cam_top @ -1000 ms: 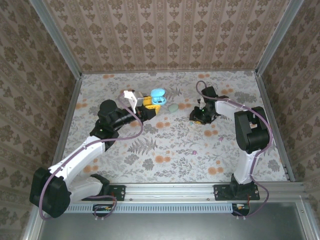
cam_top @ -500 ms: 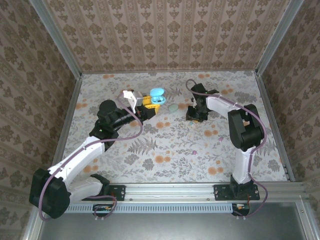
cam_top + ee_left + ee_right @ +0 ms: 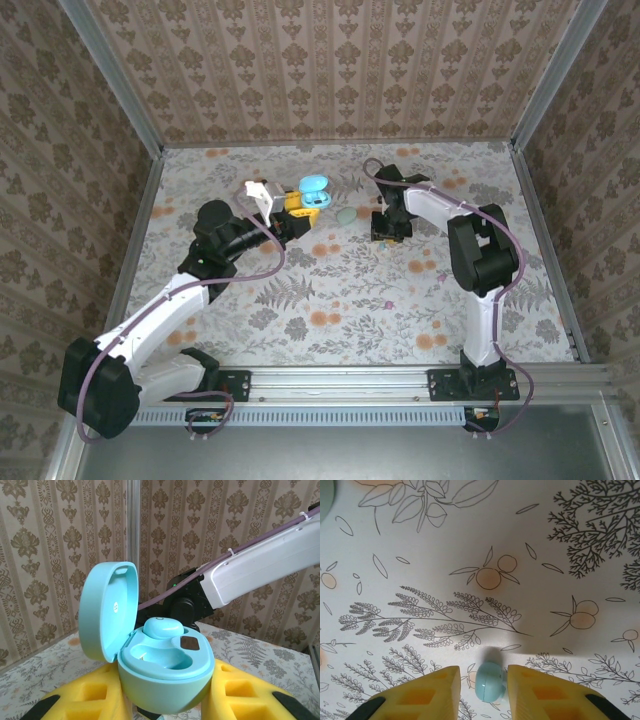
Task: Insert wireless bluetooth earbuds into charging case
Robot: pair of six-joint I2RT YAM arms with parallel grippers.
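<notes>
Working over a floral-print tabletop (image 3: 330,290) boxed in by patterned wallpaper. Holding the charging case (image 3: 165,675) in the left gripper (image 3: 298,207), pressed firmly between the yellow fingers, with the lid tipped open toward the left of the wrist view. Already keeping one earbud (image 3: 163,628) seated in the far well and showing the near well (image 3: 150,656) bare. Working, by the look of it, on the second earbud (image 3: 490,681). Bracketing it low over the table with the right gripper (image 3: 484,674), fingers close together yet showing a sliver of tabletop beside it, so not telling whether pinched or merely flanked. Sitting off to the right of the case in the overhead view, with a pale green object (image 3: 346,215) lying between. Next, probably: confirming a firm pinch, lifting, carrying across to the case, turning to match the bare well, and pressing down gently without jolting the seated one loose.
</notes>
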